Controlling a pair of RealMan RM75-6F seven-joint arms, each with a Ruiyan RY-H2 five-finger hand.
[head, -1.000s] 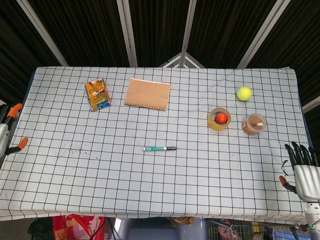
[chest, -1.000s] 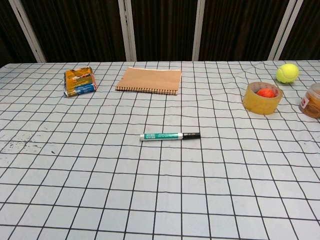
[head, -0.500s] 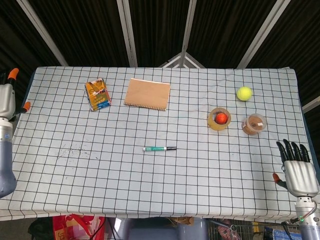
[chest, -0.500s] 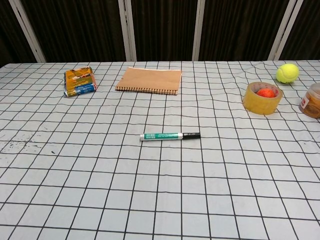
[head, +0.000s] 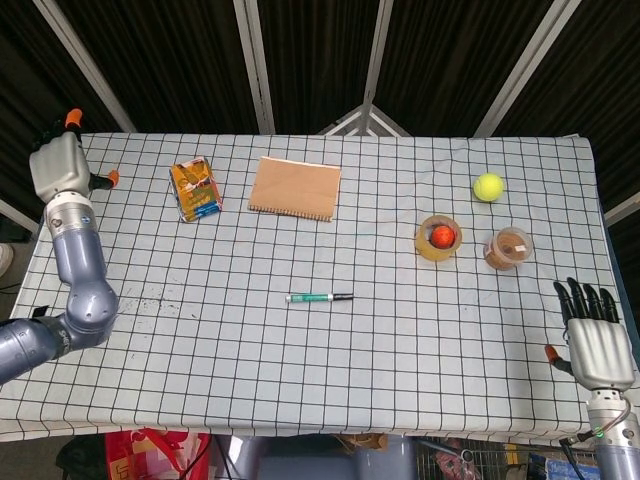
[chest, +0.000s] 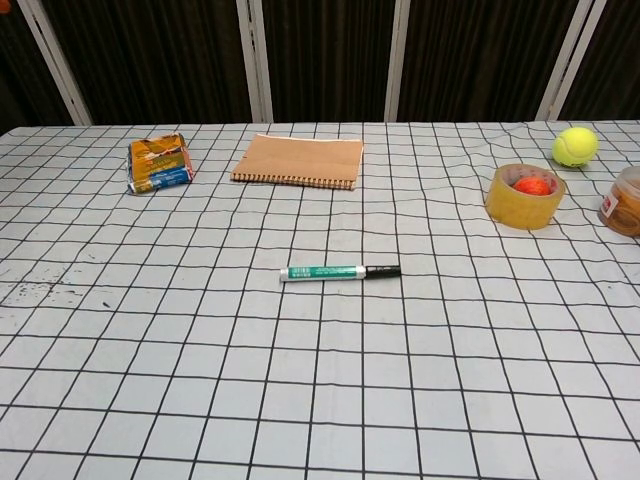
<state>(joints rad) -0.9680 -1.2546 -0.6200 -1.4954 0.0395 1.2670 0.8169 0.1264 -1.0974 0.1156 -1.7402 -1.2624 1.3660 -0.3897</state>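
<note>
My left hand (head: 62, 165) is raised over the table's far left corner, back toward the camera, fingers extended and holding nothing. Only an orange fingertip (chest: 4, 5) of it shows in the chest view. The nearest thing to it is a yellow-orange snack packet (head: 196, 188) (chest: 160, 164). My right hand (head: 595, 338) hovers at the front right edge with its fingers spread, empty; the chest view does not show it. A green marker (head: 320, 297) (chest: 340, 271) lies in the middle of the checked tablecloth (head: 300, 380), far from both hands.
A tan spiral notebook (head: 294, 186) (chest: 298, 160) lies at the back centre. To the right stand a tape roll (head: 439, 249) (chest: 525, 210) with a red-orange ball inside, a yellow tennis ball (head: 488, 187) (chest: 575, 146) and a small brown jar (head: 508, 249) (chest: 625, 200).
My left arm has swung up from the left front edge toward the far left corner. The right hand barely moved at the front right edge. Nothing on the table moved.
</note>
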